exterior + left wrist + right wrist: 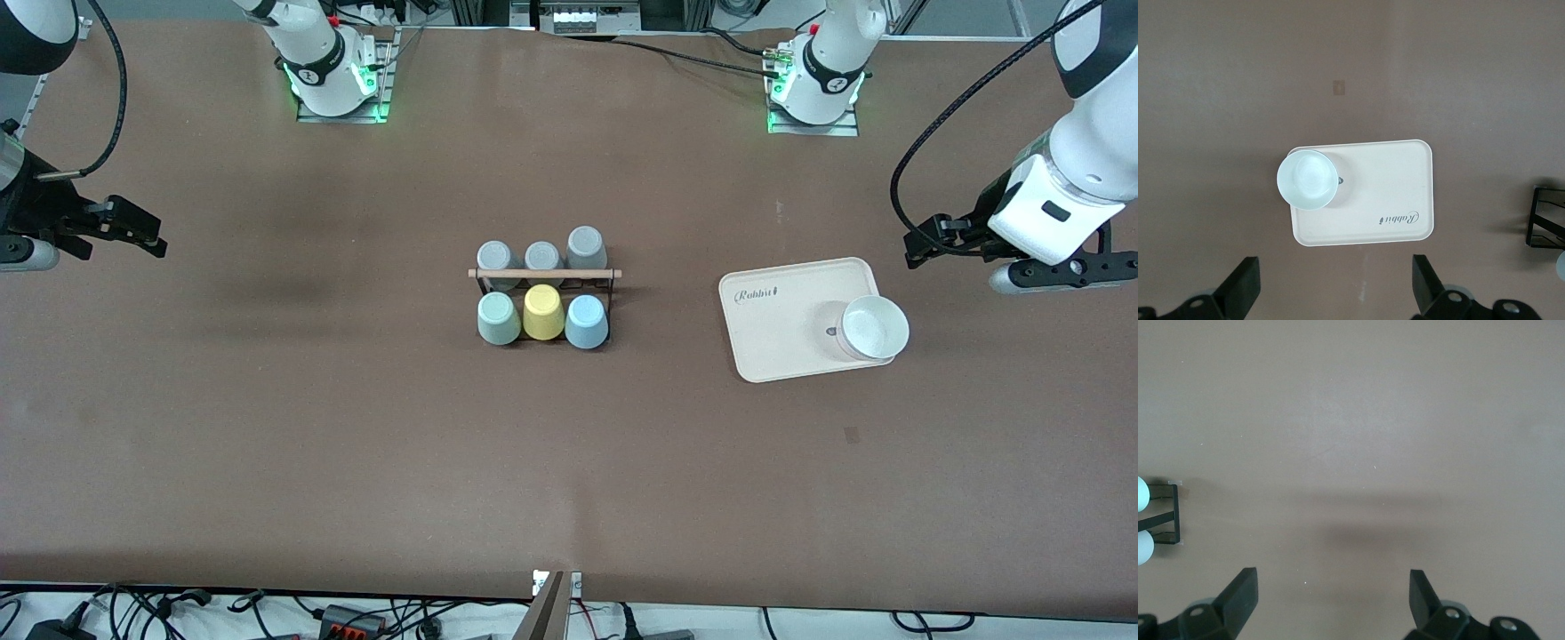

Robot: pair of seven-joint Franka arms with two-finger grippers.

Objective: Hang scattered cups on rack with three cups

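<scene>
the pale sage green plastic tumbler [498, 318] and the pale blue plastic tumbler [587, 322] sit on the small black wire rack with the wooden rod [544, 274], flanking a yellow tumbler [543, 312]. left gripper [1336, 288] hangs over the brown counter [356, 427] beside the cream tray [782, 342], jaws wide apart and empty. right gripper [1333, 603] waits over bare counter at the right arm's end, jaws likewise spread, holding nothing.

We read one word only: "Rabbit", in dark cursive script on the cream tray [800, 338], near the tray corner that lies toward the rack [544, 276] and the robots' bases. A small dark mark follows the word, too small for us to make out. In the left wrist view the same word shows on the tray [1391, 173]. Each robot base carries a round dark emblem that we cannot read.
</scene>
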